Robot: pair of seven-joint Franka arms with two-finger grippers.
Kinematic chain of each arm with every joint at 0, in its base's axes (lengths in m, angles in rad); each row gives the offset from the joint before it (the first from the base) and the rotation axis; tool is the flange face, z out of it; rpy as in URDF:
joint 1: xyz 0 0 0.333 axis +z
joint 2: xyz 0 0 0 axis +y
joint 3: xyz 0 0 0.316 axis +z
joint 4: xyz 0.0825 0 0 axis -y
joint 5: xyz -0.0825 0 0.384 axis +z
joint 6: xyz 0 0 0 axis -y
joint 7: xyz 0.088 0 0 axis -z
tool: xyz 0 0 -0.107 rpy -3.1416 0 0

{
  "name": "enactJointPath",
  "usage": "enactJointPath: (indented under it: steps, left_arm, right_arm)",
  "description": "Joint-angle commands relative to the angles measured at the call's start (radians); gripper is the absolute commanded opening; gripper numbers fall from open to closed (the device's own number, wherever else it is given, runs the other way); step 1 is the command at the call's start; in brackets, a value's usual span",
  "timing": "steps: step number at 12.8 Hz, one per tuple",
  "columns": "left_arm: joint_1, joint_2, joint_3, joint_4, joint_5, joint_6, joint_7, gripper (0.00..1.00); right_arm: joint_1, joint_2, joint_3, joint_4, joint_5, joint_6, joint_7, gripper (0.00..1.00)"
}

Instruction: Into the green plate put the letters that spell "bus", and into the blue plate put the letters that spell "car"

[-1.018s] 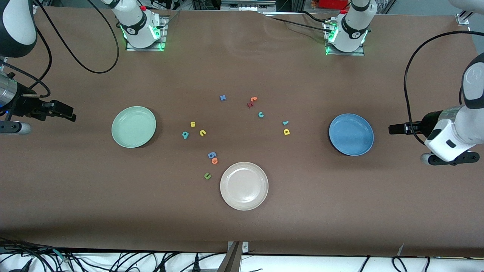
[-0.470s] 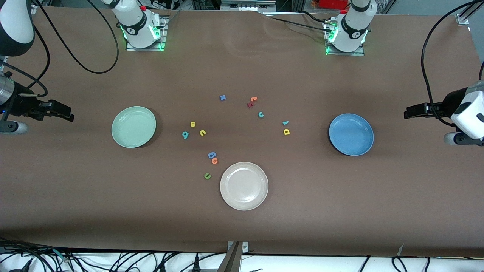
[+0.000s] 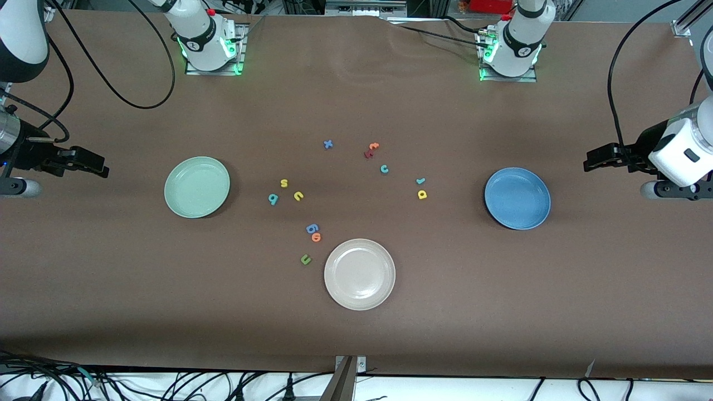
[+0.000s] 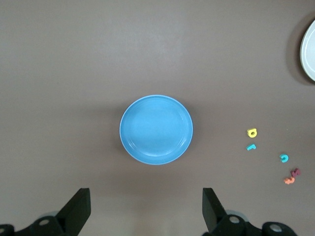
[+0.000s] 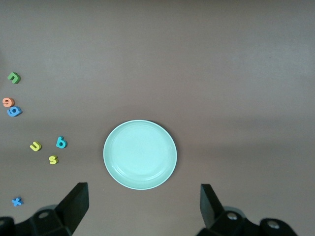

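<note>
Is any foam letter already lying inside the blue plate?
No, in the left wrist view the blue plate shows only its bare surface, and the yellow "a" and teal "r" lie beside it on the table.

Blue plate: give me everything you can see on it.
The blue plate is round, medium blue, glossy like plastic or glazed ware, with a shallow well and a raised rim. It sits flat and upright on the brown table toward the left arm's end, with nothing in it and nothing touching it. The nearest letters, a yellow a and a teal r, lie apart from it toward the table's middle.
</note>
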Motion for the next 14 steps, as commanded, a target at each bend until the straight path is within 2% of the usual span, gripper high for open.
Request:
enactJointPath:
  steps: [1, 4, 14]
  left_arm:
    - [0.018, -0.066, -0.021, -0.078, 0.04, 0.041, 0.023, 1.0]
    - [0.017, -0.083, -0.023, -0.101, 0.084, 0.046, 0.023, 1.0]
    - [0.01, -0.066, -0.03, -0.09, 0.088, 0.029, 0.028, 1.0]
  right_arm:
    - [-0.003, 0.006, -0.001, 0.011, 0.006, -0.014, 0.006, 1.0]
    - [-0.004, 0.007, -0.003, 0.01, 0.006, -0.014, 0.002, 1.0]
    - [-0.004, 0.007, -0.003, 0.008, 0.003, -0.007, 0.004, 1.0]
